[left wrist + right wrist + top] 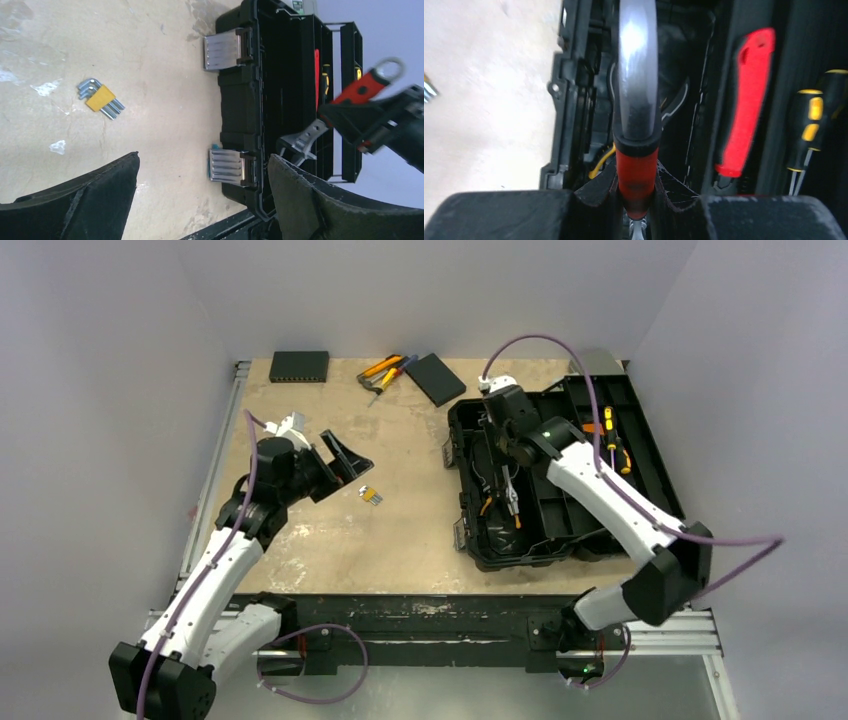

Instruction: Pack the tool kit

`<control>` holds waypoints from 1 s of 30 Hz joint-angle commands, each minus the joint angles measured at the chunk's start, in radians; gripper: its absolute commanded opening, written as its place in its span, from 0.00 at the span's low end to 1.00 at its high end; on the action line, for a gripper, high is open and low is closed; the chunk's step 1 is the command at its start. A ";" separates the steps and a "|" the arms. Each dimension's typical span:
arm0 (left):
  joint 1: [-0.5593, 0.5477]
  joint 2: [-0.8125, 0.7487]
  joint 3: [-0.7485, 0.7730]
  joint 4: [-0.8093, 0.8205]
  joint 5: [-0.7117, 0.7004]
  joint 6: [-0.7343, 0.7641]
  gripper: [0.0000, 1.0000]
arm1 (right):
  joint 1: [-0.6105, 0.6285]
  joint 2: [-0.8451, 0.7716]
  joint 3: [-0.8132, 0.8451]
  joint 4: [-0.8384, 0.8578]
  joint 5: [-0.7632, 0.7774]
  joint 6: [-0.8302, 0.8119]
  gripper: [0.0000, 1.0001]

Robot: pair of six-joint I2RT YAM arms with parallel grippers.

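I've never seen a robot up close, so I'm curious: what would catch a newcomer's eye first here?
The big black toolbox lying open on the right of the table stands out first, with the right hand clamped on a red-handled wrench over it. Next comes the small yellow hex key set lying alone mid-table, close to the open left hand.
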State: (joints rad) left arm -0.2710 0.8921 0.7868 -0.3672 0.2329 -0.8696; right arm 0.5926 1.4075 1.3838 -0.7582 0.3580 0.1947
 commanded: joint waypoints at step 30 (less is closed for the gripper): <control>-0.054 0.098 -0.029 0.122 0.067 0.035 0.94 | -0.018 0.171 -0.005 0.189 -0.163 0.020 0.38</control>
State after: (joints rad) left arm -0.3134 0.9821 0.7536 -0.2985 0.2840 -0.8520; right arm 0.5766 1.6508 1.4044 -0.6552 0.2489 0.1841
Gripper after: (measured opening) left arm 0.941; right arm 0.373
